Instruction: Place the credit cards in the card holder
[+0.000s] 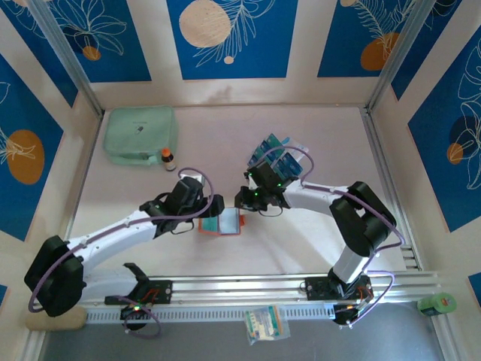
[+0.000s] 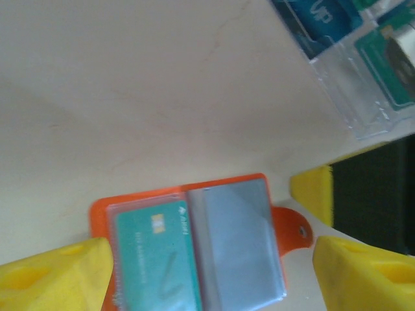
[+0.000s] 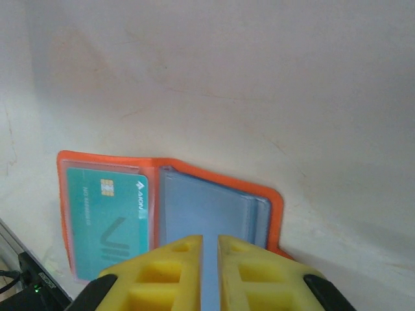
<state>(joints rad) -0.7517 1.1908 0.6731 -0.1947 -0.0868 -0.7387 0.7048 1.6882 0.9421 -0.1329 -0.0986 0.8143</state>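
bright, even, diffuse light falls from above in the top external view. the card holder (image 1: 222,223) is fairly sharp, with short soft shadows under the arms on either side of it, and the frame posts far from it lean outward. the left wrist view is soft all over: the card holder (image 2: 233,246) is blurred, its clear pockets hazy, and the left gripper's fingers (image 2: 52,275) beside it are softer. in the right wrist view the table beyond the card holder (image 3: 214,207) looks greyer and dimmer, and the right gripper's fingers (image 3: 162,272) nearest the lens are blurred.

Mint-green pouch (image 1: 140,135), small bottle (image 1: 167,159) just beside, sachet packet (image 1: 267,325)
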